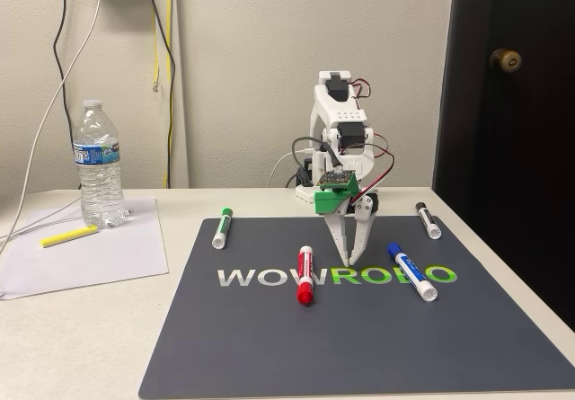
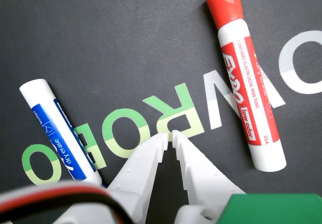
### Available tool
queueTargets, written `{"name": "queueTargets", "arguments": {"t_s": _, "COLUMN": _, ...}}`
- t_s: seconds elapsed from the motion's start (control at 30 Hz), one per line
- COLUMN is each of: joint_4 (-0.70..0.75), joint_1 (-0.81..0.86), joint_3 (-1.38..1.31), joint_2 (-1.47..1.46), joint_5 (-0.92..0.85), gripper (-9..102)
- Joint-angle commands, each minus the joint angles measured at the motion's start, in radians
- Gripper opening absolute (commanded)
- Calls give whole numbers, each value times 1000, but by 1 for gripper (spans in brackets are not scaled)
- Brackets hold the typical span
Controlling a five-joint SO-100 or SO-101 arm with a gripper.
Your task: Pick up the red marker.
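The red marker (image 1: 305, 275) lies on the dark mat (image 1: 269, 346), its red cap toward the front edge; in the wrist view the red marker (image 2: 246, 78) lies at the upper right with its cap at the top. My gripper (image 1: 349, 262) points down at the mat just right of it, between it and the blue-capped marker (image 1: 412, 271). In the wrist view the gripper (image 2: 170, 135) is shut with its tips together over the printed green letters, holding nothing. The blue-capped marker (image 2: 58, 131) lies at lower left there.
A green-capped marker (image 1: 221, 227) lies at the mat's back left and a black-capped marker (image 1: 429, 221) at its back right. A water bottle (image 1: 99, 164) and a yellow highlighter (image 1: 68, 236) rest on white paper (image 1: 108, 256) to the left.
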Motion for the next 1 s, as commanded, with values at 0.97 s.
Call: {"name": "queueTargets", "arguments": {"t_s": 0.97, "joint_4": 258, "joint_1": 55, "joint_3": 15, "joint_2": 351, "joint_5": -49, "gripper": 0}}
